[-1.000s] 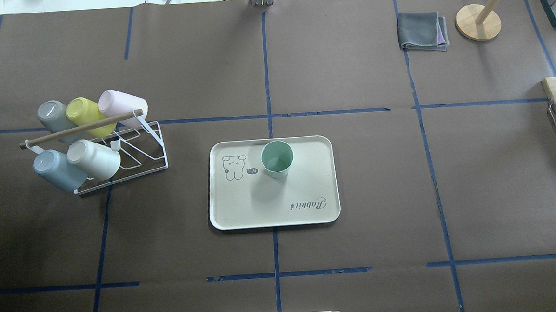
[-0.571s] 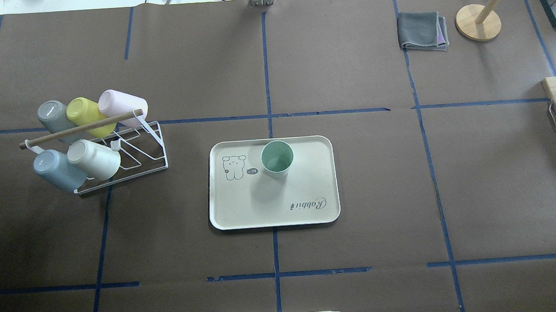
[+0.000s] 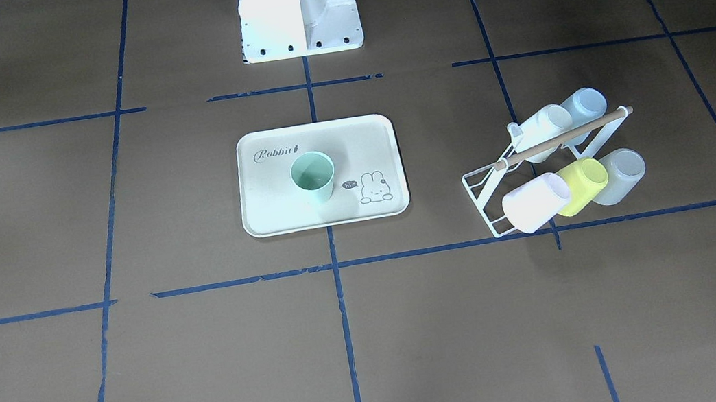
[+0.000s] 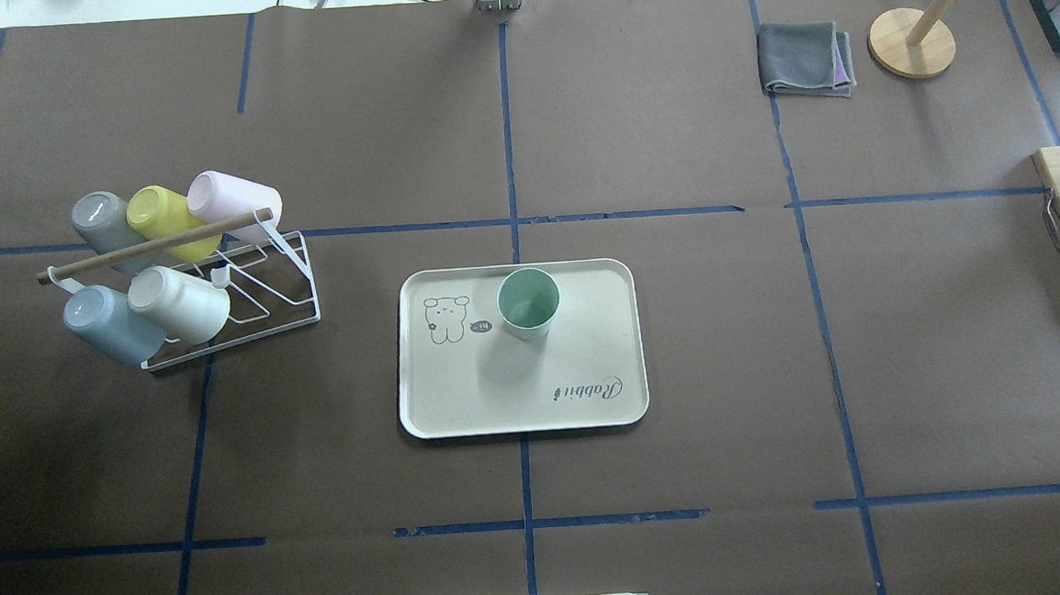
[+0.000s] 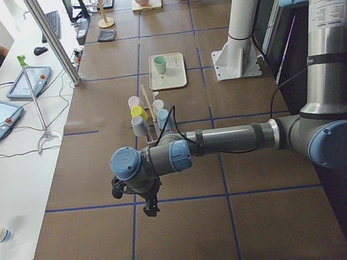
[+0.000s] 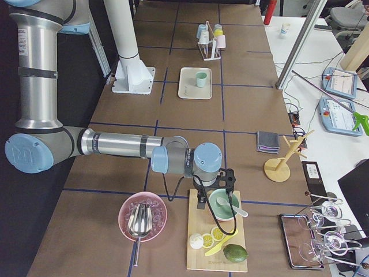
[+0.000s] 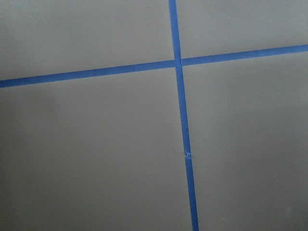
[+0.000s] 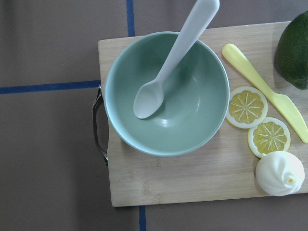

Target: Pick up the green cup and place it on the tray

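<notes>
The bench showed no change across the last second of overhead pictures: every item on it kept its place, which suggested that the placement was complete and that no further transport was required. The left arm was parked low over bare bench near the robot's left end, well apart from the work area. The state of its jaws could not be determined, since only the exterior left view showed them. The right arm hung over a wooden cutting board at the opposite end, and its jaws likewise could not be judged as open or closed. The tray lay flat at the bench centre. A white wire cup rack holding five other cups stood well apart on the robot's left. The green cup stood upright, mouth up, on the tray in its half farther from the robot, just beside the bunny drawing, with nothing touching it. Neither central view showed an arm; only the two side views did. The right wrist view showed a green bowl with a white spoon in it. The left wrist view showed only crossed blue tape.
</notes>
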`<state>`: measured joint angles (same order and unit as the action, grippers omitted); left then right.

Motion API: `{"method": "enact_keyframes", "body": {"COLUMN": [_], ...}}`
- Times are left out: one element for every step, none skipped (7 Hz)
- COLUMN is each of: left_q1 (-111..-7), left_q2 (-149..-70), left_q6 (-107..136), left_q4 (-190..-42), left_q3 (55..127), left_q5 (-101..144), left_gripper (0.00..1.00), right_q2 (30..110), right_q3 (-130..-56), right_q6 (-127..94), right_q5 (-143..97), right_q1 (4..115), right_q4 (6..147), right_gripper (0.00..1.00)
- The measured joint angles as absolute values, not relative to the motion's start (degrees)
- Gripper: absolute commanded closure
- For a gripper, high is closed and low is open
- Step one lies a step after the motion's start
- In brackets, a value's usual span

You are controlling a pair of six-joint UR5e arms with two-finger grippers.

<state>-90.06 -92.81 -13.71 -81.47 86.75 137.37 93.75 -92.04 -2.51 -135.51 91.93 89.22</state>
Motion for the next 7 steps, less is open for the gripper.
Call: {"method": "enact_keyframes", "body": {"left_q1": [-90.06, -90.06, -90.03, -90.01, -90.0, -90.0, -90.0], "left_q2": [-92.85, -92.88, -92.89, -92.9, -92.9, -92.9, -92.93], "left_q6": [-13.71, -13.71, -13.71, -13.73, -13.77, -13.79, -13.79], "left_q4": [-81.47, -81.47, -81.47, -81.47, -81.47, -81.47, -81.48], "left_q3": [86.75, 86.75, 86.74, 86.67, 86.62, 86.59, 86.59], "left_q5": [137.37, 137.37, 137.37, 137.37, 137.37, 137.37, 137.37], "left_gripper": [0.0, 0.0, 0.0, 0.0, 0.0, 0.0, 0.0], "right_q2": [93.67, 93.56, 93.48, 93.46, 93.43, 93.4, 93.34], "right_q3": [-91.79, -91.72, -91.69, -91.69, -91.72, -91.75, -91.75], "right_q6": [-2.65, -2.7, -2.72, -2.72, -2.72, -2.73, -2.72], "right_q5": [-135.41, -135.37, -135.37, -135.39, -135.37, -135.36, -135.35], "right_q1": [91.97, 91.99, 92.0, 92.0, 91.97, 91.97, 91.97], "right_q4": [89.16, 89.09, 88.97, 88.85, 88.78, 88.69, 88.63], "right_gripper": [0.0, 0.0, 0.0, 0.0, 0.0, 0.0, 0.0]}}
